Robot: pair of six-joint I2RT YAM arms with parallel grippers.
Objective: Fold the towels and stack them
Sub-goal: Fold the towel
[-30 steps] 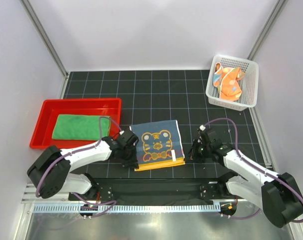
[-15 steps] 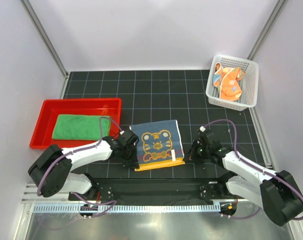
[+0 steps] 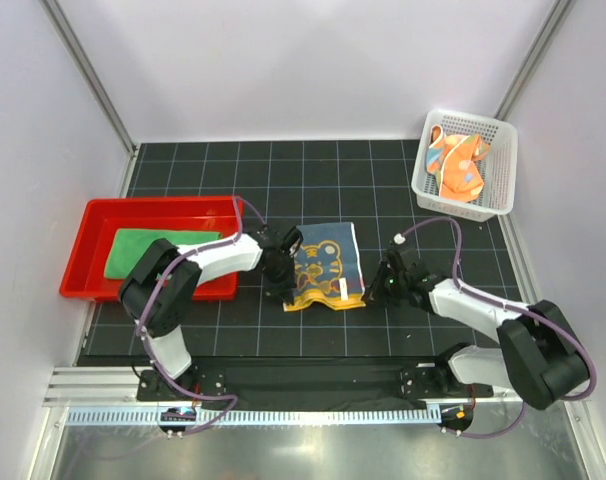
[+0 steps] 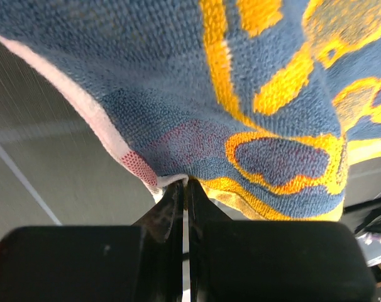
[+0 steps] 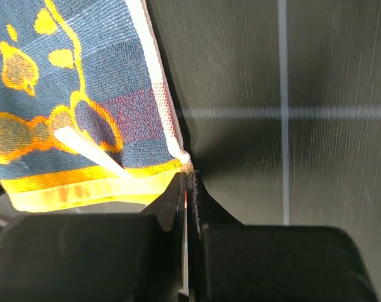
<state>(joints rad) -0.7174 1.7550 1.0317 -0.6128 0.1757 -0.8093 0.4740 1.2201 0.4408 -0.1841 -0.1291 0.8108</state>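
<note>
I log: tiger towel (image 3: 326,265) mid-tabletop, its near corners pinched in the clenched jaws of left gripper (image 4: 185,187) and right gripper (image 5: 189,178); green towel (image 3: 133,252) in red tray (image 3: 83,268); orange towel (image 3: 455,165) in white basket (image 3: 500,140).

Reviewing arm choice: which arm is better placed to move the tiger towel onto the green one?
Left, probably: the left gripper pinches the tiger towel beside the red tray holding the green towel; the right gripper sits farther.

right hand (image 5: 188,179): clamped on corner of blue tiger towel (image 5: 77,94) (yellow-orange edge) | mat (image 5: 272,157): dark, gridded
</note>
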